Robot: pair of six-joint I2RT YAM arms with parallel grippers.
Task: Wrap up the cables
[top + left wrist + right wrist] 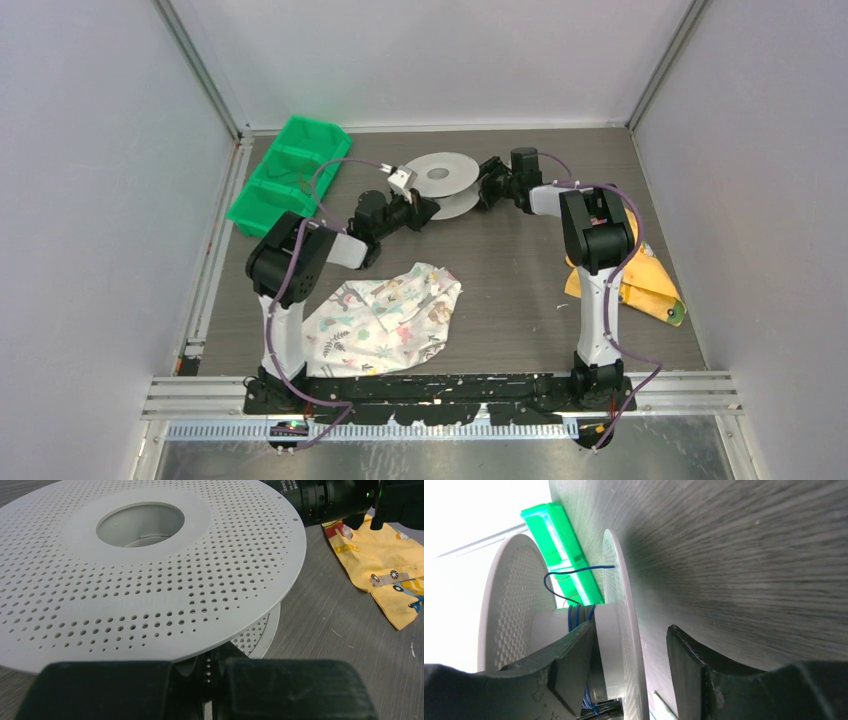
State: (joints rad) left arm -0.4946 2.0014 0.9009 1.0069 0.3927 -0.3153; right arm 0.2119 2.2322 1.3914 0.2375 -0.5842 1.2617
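We see the grey spool at the far middle of the bench. It has two round discs full of little holes. The thin blue cable is wound around the middle of the spool, between the two discs. One loose loop of it sticks out to the side.

The left arm reaches to the left side of the spool. The right arm reaches to its right side.

The right jaws are wide apart. One finger sits between the two discs, right next to the wound cable. The other finger sits on the outer side of one disc, with a small gap to it.

The left jaws are low at the rim of the top disc. They are almost together, with only a thin slit between them. We cannot tell if they pinch anything.

A green bin stands at the far left. A flowery cloth lies near the arms. A yellow cloth lies on the right.
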